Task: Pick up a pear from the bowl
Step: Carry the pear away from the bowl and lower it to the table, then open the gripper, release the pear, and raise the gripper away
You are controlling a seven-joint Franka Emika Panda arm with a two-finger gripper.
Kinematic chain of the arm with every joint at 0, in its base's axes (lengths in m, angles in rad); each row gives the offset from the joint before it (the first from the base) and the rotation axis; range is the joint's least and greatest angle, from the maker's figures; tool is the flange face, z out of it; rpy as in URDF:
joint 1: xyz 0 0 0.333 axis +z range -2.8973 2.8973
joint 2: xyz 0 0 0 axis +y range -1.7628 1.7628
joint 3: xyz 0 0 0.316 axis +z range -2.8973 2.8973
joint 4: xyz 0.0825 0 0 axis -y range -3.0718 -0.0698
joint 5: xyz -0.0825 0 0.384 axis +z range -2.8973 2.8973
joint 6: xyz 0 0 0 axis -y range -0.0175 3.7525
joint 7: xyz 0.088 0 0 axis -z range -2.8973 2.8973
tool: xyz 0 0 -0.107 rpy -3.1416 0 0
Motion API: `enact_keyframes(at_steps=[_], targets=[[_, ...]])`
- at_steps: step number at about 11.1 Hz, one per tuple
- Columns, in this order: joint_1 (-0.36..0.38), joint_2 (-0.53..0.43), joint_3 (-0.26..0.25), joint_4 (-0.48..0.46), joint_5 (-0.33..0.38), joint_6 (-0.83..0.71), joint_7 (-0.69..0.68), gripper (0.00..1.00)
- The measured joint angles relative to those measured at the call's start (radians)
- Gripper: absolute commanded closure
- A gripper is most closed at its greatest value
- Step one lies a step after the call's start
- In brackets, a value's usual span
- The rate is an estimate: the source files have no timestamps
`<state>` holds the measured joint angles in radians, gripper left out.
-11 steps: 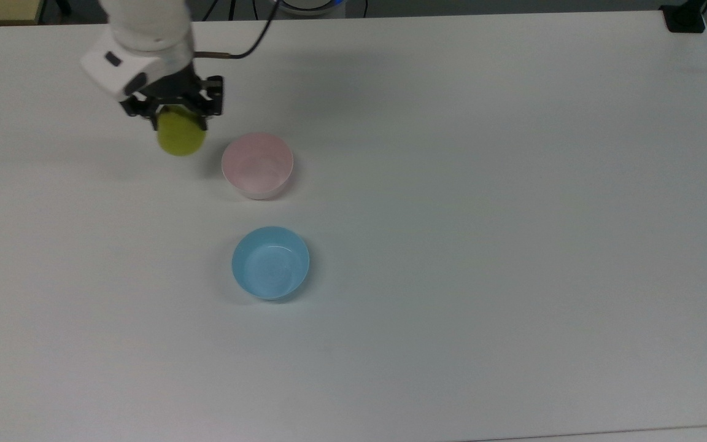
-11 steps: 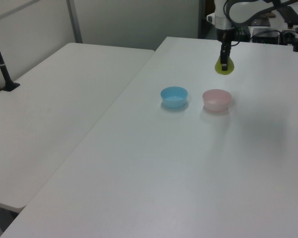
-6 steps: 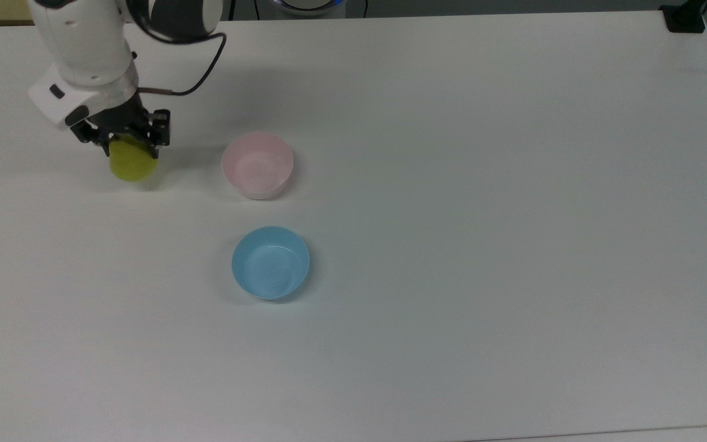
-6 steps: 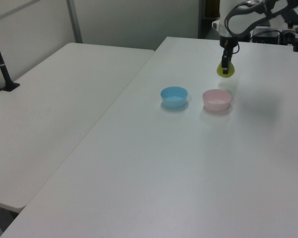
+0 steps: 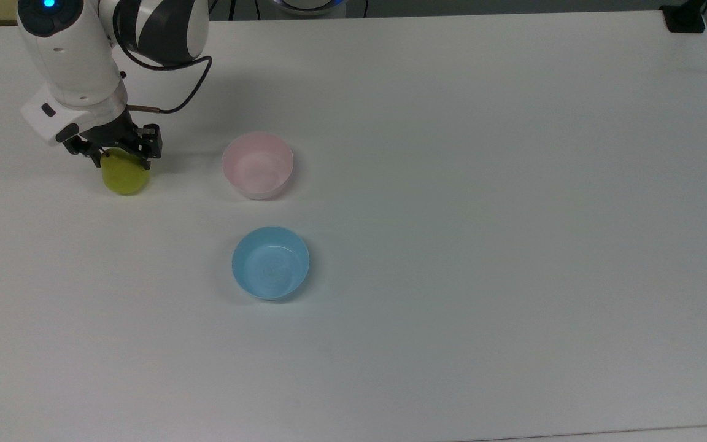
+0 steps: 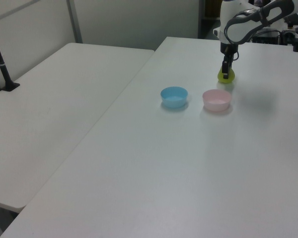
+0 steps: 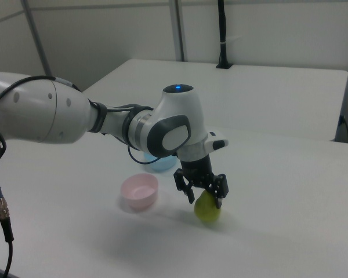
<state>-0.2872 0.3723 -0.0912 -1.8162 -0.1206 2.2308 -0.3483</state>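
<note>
Here, at this moment:
End effector: the end effector [image 5: 121, 156] [image 7: 204, 190] [image 6: 225, 70] is opening around the top of the pear [image 5: 124, 176] [image 7: 207, 209] [image 6: 225, 76], which sits low at the surface [image 5: 482, 184].
Pear location: outside the bowl [image 5: 258, 164] [image 7: 139, 191] [image 6: 217, 99], well to the top view's left of it.
Surface: white, also carrying a light blue bowl [image 5: 270, 263] [image 6: 174, 96].
Room: a second white table [image 6: 54, 99] at the left view's left.
Open room: wide bare surface on the top view's right and near side.

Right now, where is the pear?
In the top view, the pear sits left of the pink bowl, on the table, with the gripper opening around it.
</note>
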Motion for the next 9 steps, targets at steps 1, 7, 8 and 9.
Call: enact_keyframes(at_steps=[1,7,8,9], targets=[[0.000,-0.003,0.000,0.006,0.000,0.000,0.000,0.00],[0.168,-0.160,0.031,0.043,0.000,-0.154,0.215,0.00],[0.226,-0.187,0.033,0.056,0.000,-0.205,0.271,0.00],[0.287,-0.214,0.035,0.071,0.000,-0.263,0.324,0.00]])
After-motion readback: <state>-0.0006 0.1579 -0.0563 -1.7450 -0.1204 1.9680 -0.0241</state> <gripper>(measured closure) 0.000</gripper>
